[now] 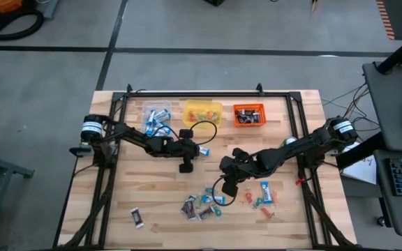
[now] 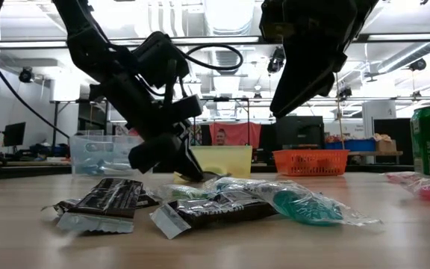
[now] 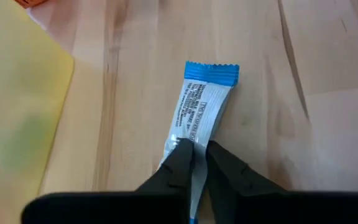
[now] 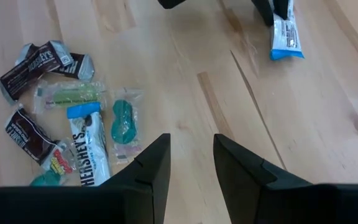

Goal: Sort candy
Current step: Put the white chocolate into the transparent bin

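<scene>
table (image 1: 117, 209) of pale wood carries everything, and three tubs stand along its far side: a clear tub (image 1: 157, 115) holding blue-and-white sweets, a yellow tub (image 1: 202, 111), and an orange tub (image 1: 248, 115). candy pile (image 1: 211, 202) lies on the near side, below the right gripper (image 1: 227, 187): dark brown bars, blue-and-white bars, and small red, green and orange pieces, with one dark bar (image 1: 137, 217) off alone toward the left.

left gripper (image 1: 187, 162) is low over the board just in front of the yellow tub, its fingers pressed together across the middle of a blue-and-white bar (image 3: 199, 118); that bar reaches both ahead of the fingertips and back beneath the fingers. the pinch is on the bar's body, not on the wrapper's tail.

right gripper hovers beside the pile with its jaws partly apart and nothing between them; the sweets lie just to one side of its fingers in its own wrist view.

step in hand, as i judge it: picking up one blue-and-white bar for sorting. next move calls for a clean lift without the wrapper slipping from that grip around the bar's middle, then a carry back and to the left to the clear tub, where the like sweets already sit, and a release above its rim. the right arm would need to close in on the pile for its own pick.
</scene>
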Robot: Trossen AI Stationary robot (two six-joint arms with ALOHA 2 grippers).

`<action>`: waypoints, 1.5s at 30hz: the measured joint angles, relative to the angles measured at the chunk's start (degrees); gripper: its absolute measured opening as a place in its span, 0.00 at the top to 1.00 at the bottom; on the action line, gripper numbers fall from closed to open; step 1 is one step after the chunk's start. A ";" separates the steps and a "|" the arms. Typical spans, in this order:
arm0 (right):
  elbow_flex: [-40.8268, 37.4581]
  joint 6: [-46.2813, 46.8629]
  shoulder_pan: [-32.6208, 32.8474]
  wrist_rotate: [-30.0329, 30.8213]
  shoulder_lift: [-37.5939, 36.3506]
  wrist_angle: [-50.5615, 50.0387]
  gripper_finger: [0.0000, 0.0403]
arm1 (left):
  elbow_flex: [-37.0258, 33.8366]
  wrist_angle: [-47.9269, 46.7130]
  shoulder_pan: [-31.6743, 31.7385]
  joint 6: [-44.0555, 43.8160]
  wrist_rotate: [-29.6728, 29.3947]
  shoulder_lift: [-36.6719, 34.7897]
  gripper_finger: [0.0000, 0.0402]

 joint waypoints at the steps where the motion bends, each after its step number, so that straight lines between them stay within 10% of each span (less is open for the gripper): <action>1: 0.00 0.00 0.00 0.00 0.00 0.00 0.72 | 0.00 0.00 0.00 -0.28 0.10 -0.08 0.98; 18: 0.00 0.02 -0.01 -0.01 0.00 0.63 0.72 | -0.37 -14.81 -5.72 -3.31 6.62 -19.90 1.00; 24: 0.00 0.00 -0.02 0.04 0.02 1.49 0.72 | -0.24 -31.17 -3.44 -3.60 -8.11 -33.20 1.00; 32: 0.00 -0.93 -0.02 0.17 0.02 2.84 0.72 | -0.26 -45.10 12.37 1.83 -14.08 -41.44 1.00; 38: 0.00 -1.03 -0.02 0.19 0.02 2.97 0.72 | -0.25 -42.35 28.04 8.67 -1.12 -39.29 1.00; 45: 0.00 -1.88 -0.02 0.23 0.02 3.21 0.72 | 2.32 -42.05 36.74 5.53 0.13 -32.25 1.00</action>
